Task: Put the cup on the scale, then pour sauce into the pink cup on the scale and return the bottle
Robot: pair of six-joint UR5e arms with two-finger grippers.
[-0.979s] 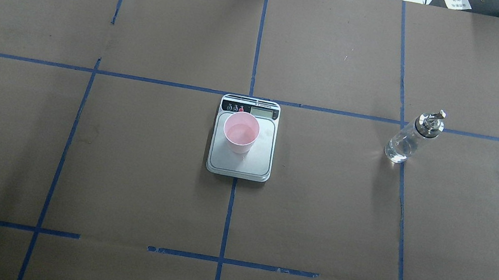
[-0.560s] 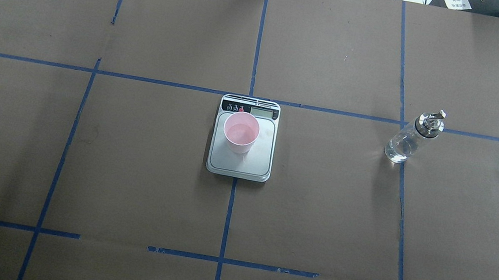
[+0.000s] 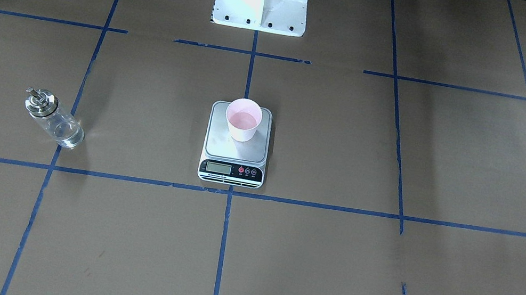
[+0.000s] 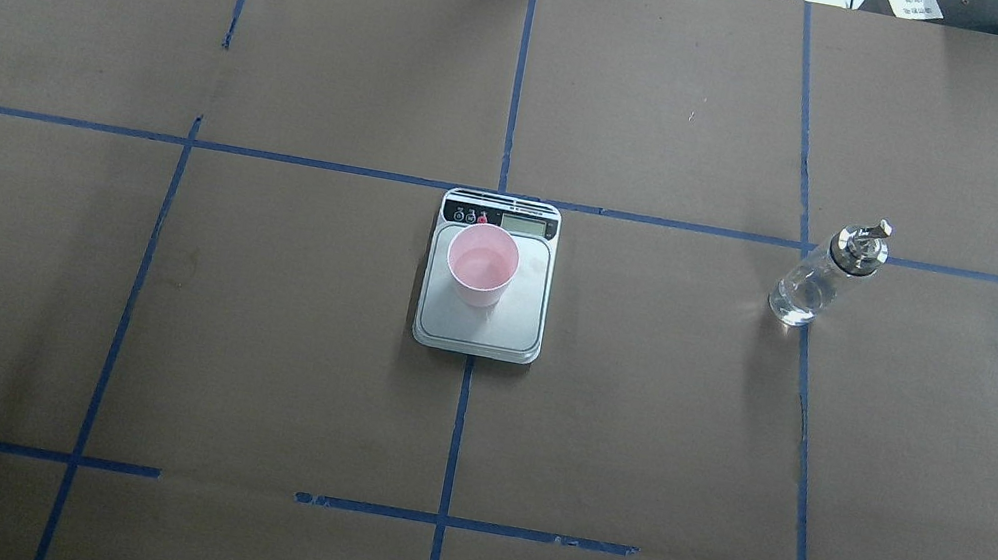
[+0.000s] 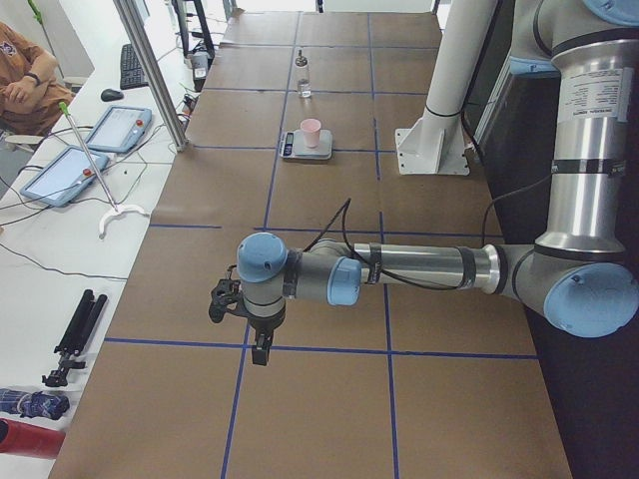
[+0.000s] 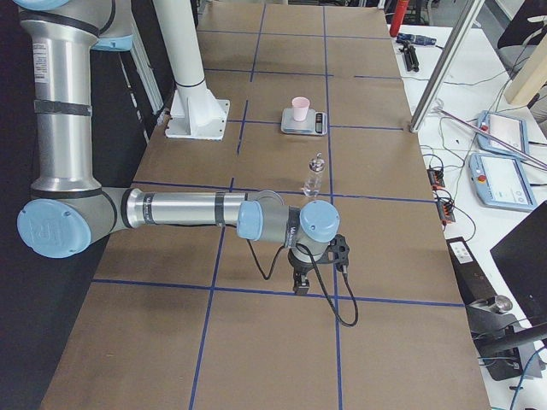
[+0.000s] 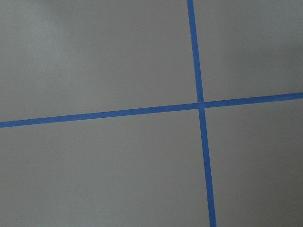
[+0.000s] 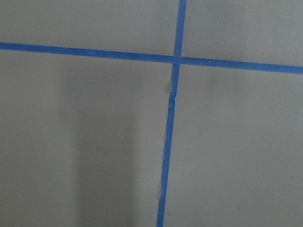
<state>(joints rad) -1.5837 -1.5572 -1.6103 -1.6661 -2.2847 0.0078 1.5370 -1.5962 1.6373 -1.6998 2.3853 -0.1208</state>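
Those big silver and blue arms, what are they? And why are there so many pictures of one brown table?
They are two robot arms. Each ends in a small two-finger gripper, which is its hand. All the pictures show the same moment from different cameras: one looks down from behind the robot, one faces it, two watch from the table's ends, and one sits on each wrist.

The left gripper and the right gripper hang over bare brown paper, far from the things. That is why the wrist cameras see only paper and blue tape lines. Neither gripper seems to hold anything; they look too small to tell if the fingers are open.

In the middle of the table a pink cup stands on a kitchen scale. A clear glass bottle with a silver spout stands alone on the robot's right.
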